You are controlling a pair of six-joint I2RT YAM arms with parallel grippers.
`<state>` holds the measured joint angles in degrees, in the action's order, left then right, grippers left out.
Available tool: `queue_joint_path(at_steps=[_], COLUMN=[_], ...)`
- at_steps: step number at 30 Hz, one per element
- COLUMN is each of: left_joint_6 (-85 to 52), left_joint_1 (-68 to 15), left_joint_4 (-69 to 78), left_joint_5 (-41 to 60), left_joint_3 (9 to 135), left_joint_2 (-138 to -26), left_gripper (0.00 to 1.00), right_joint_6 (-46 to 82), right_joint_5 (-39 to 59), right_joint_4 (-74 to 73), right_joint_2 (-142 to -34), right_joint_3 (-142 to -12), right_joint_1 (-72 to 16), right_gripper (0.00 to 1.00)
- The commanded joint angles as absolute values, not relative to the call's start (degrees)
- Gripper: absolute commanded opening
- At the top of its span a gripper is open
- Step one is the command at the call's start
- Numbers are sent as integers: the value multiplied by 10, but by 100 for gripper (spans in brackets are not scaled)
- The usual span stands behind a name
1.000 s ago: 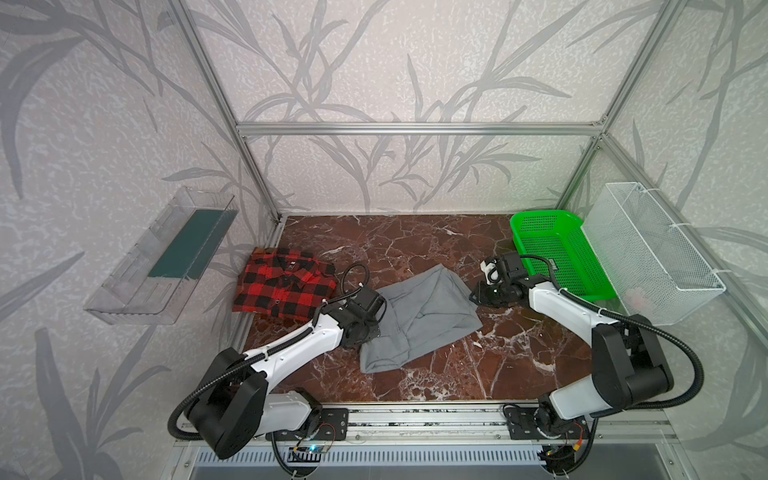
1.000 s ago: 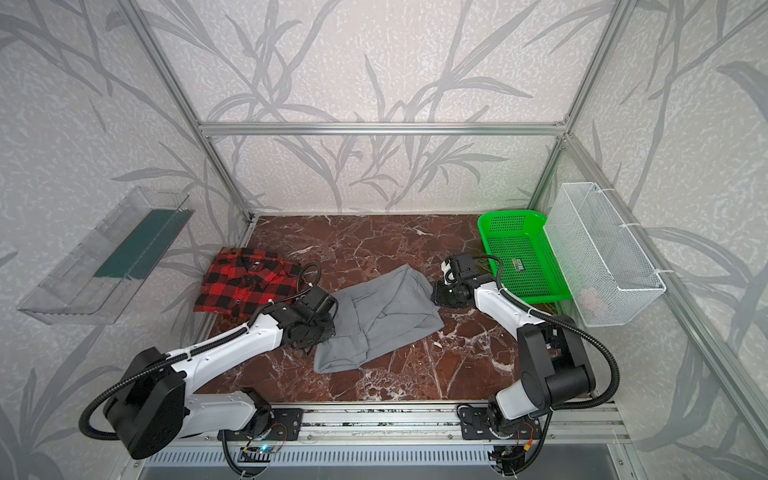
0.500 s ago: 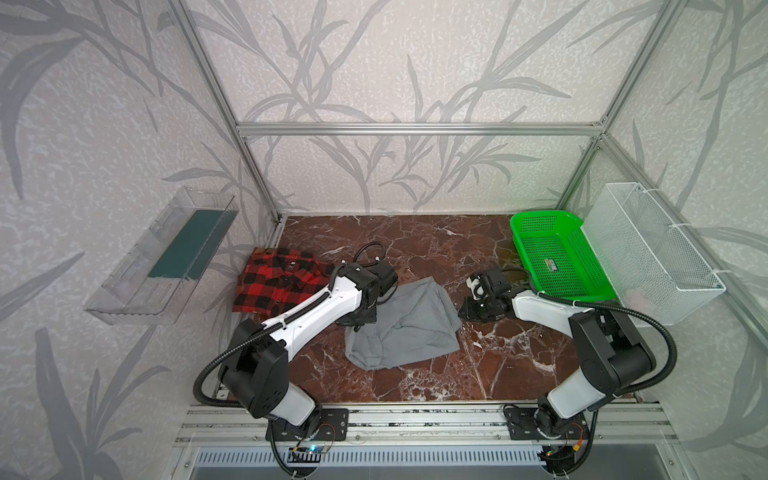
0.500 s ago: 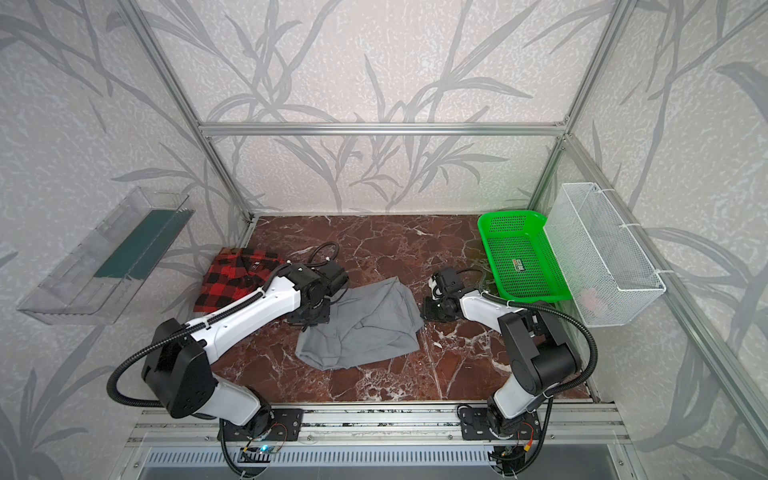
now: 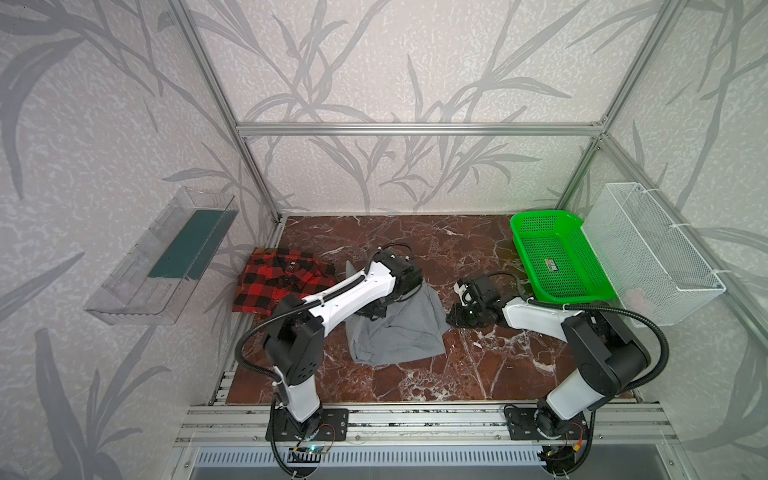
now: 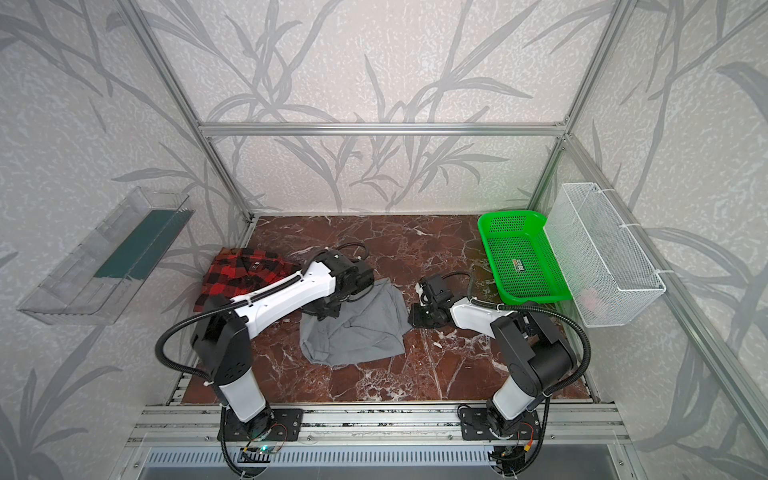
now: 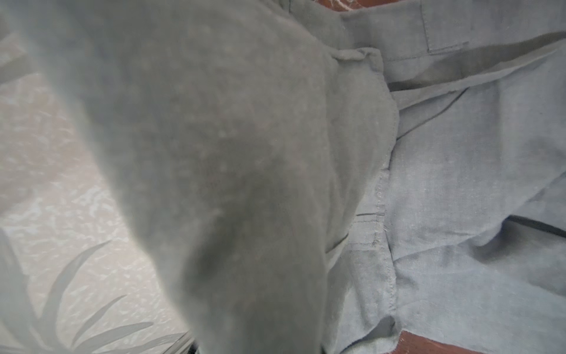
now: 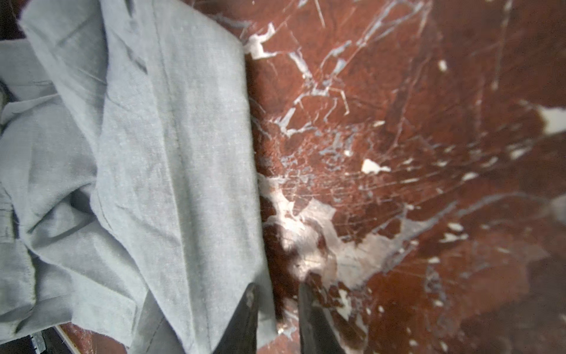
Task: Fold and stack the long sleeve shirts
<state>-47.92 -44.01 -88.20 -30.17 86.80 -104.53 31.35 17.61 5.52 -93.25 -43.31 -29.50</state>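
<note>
Gray shirt [image 5: 409, 334] on marble tabletop [image 5: 478, 374].

The glossy white-shelled left arm [image 5: 353, 291] and matching right arm [image 5: 536, 318] are showing bulky black joint housings dotted with small screw holes. A ribbed black cable hose [image 5: 664, 345] is trailing along each, and the black right gripper [image 8: 276, 288] is showing two dark tapered fingers [image 8: 249, 309].

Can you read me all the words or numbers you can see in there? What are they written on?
Sticker in the green basket: it has print, but it is too small to read.
Collar tag on the plaid shirt: white marks, too small to read.
Gray shirt: no writing shows.
</note>
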Motion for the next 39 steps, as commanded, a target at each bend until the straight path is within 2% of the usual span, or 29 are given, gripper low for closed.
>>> queue_joint_path(at_steps=[1,29,39], left_joint_6=[-539,-526,-514], left_joint_1=[-465,-568,-575], left_joint_4=[-1010,-1029,-1029], left_joint_5=[-382,-284,-250], left_joint_3=[912,1104,1170], left_joint_2=[-1092,-1281,-1340], left_gripper=[0,0,0], right_joint_6=[324,339,344], right_joint_5=[170,164,165], right_joint_4=[45,9,2], right_joint_2=[-932,-949,-948], right_joint_3=[-422,-396,-391], right_joint_1=[-301,-315,-317], right_gripper=[25,23,22])
